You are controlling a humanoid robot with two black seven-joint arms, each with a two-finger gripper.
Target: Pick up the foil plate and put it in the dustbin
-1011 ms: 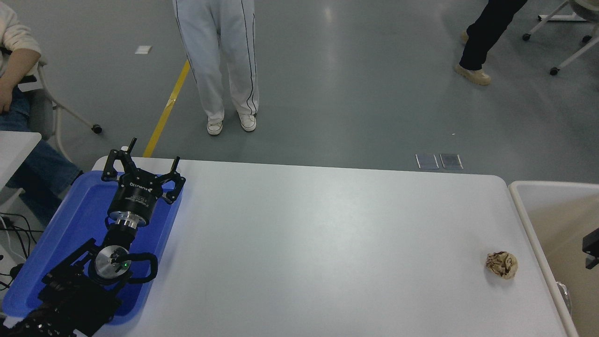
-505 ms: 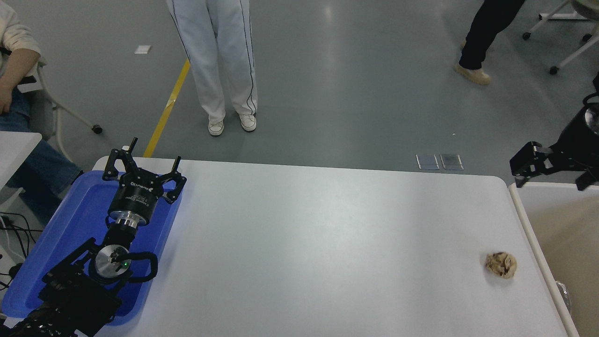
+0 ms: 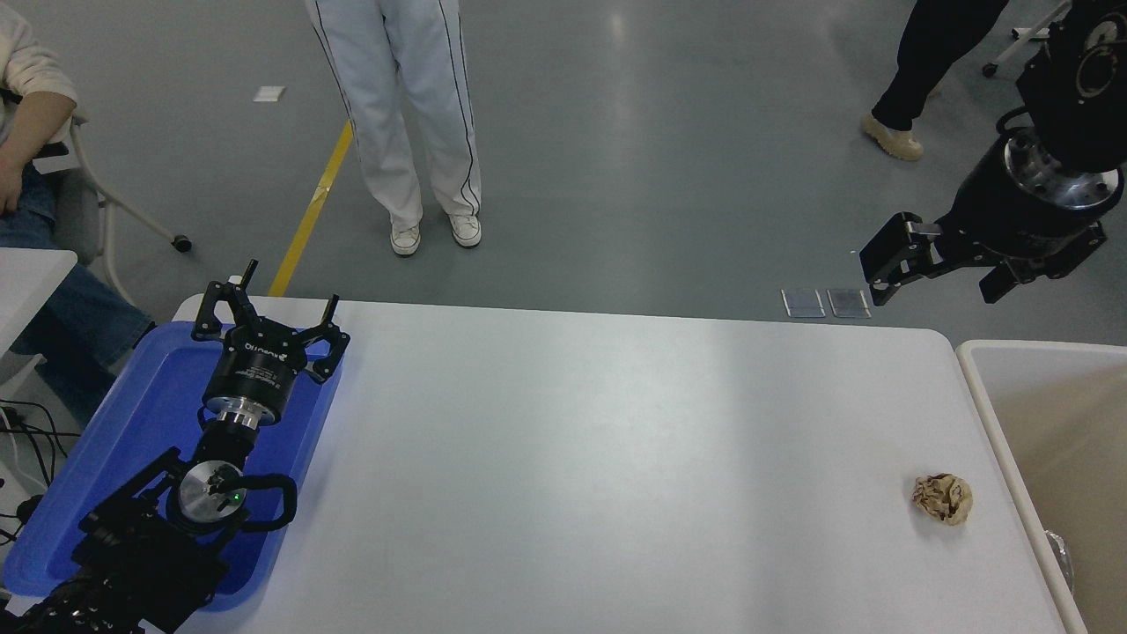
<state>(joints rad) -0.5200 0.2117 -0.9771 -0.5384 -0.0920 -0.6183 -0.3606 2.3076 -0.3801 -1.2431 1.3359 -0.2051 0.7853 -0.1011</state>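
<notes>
Up and leftward the right gripper has swung since before, wide open, holding nothing. Only a shiny sliver, maybe the foil plate, peeks inside the cream-rimmed dustbin, far below it.

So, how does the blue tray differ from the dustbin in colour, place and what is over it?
The blue tray is bright blue and lies at the table's left end; the dustbin is cream-rimmed, beige inside, beyond the table's right edge. The parked left claw is over the tray; the right claw is raised near the dustbin's far corner. Both are rectangular and open-topped.
</notes>
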